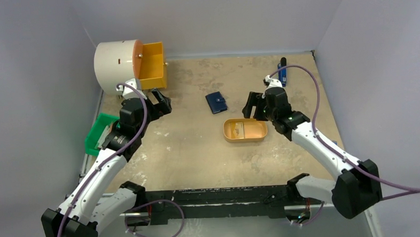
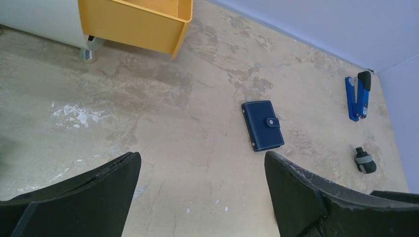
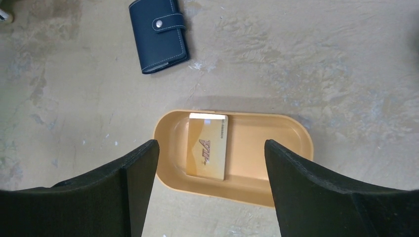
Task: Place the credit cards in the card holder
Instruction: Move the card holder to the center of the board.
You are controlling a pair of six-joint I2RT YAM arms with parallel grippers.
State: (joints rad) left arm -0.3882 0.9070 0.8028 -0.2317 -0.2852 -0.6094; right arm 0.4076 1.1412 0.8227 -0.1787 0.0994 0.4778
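Directly under your right tool (image 3: 210, 144), its jaws spread wide and empty, the credit cards (image 3: 207, 148) lay flat in the orange tray (image 3: 302, 139), left of its middle; how many were stacked could not be told. Your best course was a straight drop, pinching the long edges clear of the tray wall. Beyond, the card holder (image 3: 158, 34) lay on the tabletop (image 3: 306, 59), snap fastened. Your left tool (image 2: 202, 157) hung open, short of it.
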